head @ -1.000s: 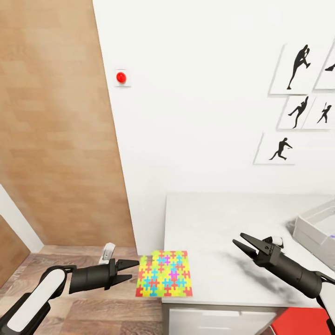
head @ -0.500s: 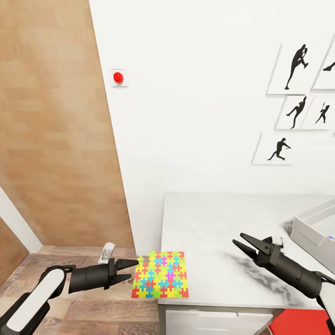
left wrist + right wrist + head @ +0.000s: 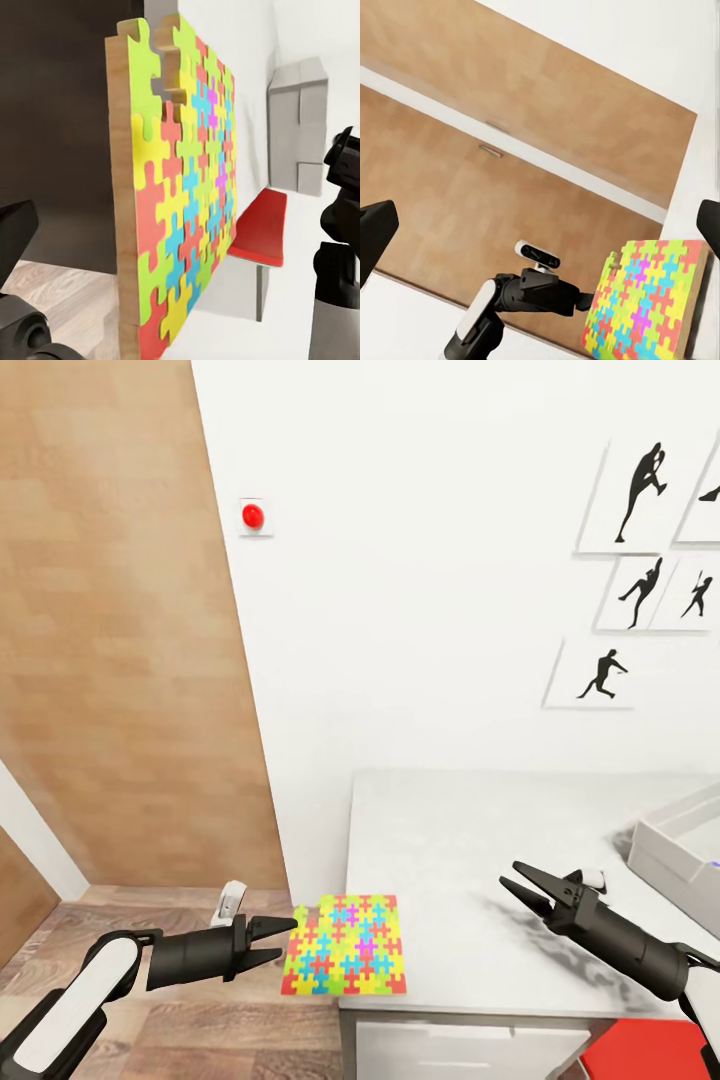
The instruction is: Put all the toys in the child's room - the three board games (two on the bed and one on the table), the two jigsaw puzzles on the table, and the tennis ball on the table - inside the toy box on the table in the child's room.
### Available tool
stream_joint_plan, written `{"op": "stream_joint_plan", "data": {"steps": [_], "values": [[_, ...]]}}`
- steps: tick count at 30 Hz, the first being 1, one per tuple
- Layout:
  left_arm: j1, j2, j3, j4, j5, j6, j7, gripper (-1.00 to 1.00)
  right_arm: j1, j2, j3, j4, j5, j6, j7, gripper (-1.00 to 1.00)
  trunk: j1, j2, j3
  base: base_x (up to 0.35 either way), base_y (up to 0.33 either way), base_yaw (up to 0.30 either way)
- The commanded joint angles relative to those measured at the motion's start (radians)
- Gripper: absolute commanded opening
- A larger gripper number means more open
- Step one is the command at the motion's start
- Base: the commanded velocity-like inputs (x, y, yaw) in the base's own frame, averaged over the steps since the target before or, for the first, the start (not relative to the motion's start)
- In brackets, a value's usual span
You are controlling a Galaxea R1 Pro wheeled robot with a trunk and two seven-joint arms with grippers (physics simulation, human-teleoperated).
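White wall with a red round button (image 3: 252,515) and black silhouette prints (image 3: 640,592) backs the pale table (image 3: 470,840). One jigsaw puzzle (image 3: 346,958) lies flat at the table's near left corner, its left part overhanging the edge. Left gripper (image 3: 282,940) sits just beside that overhang, fingers apart, contact uncertain. Right gripper (image 3: 519,884) hangs open above the tabletop. Grey toy box (image 3: 672,852) stands at the table's right.
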Motion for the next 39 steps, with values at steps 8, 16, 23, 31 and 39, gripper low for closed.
{"op": "stream_joint_plan", "data": {"steps": [8, 16, 23, 31, 39], "values": [[-0.001, 0.001, -0.002, 0.001, -0.008, 0.0, -0.01, 1.0, -0.001, 0.0, -0.001, 0.0, 0.002, 0.004, -0.001, 1.0, 0.031, -0.057, -0.026, 0.0, 0.0, 0.0], [-0.001, 0.001, -0.004, 0.001, -0.007, 0.0, -0.01, 1.0, 0.0, 0.0, -0.001, -0.001, 0.001, 0.004, -0.002, 1.0, 0.035, -0.064, -0.029, 0.0, 0.0, 0.0], [-0.001, 0.001, -0.005, 0.001, -0.007, 0.0, -0.01, 1.0, 0.0, 0.0, -0.002, -0.001, 0.001, 0.004, -0.002, 1.0, 0.035, -0.064, -0.029, 0.0, 0.0, 0.0], [-0.001, 0.001, -0.006, 0.0, -0.007, 0.0, -0.01, 1.0, 0.001, 0.0, -0.002, -0.001, 0.001, 0.004, -0.001, 1.0, 0.035, -0.064, -0.029, 0.0, -0.069, 0.0], [-0.001, 0.001, -0.007, -0.002, -0.006, 0.0, -0.011, 1.0, 0.001, 0.0, -0.002, -0.001, 0.001, 0.004, -0.001, 1.0, 0.035, -0.064, -0.029, 0.0, -0.124, 0.0]]}}
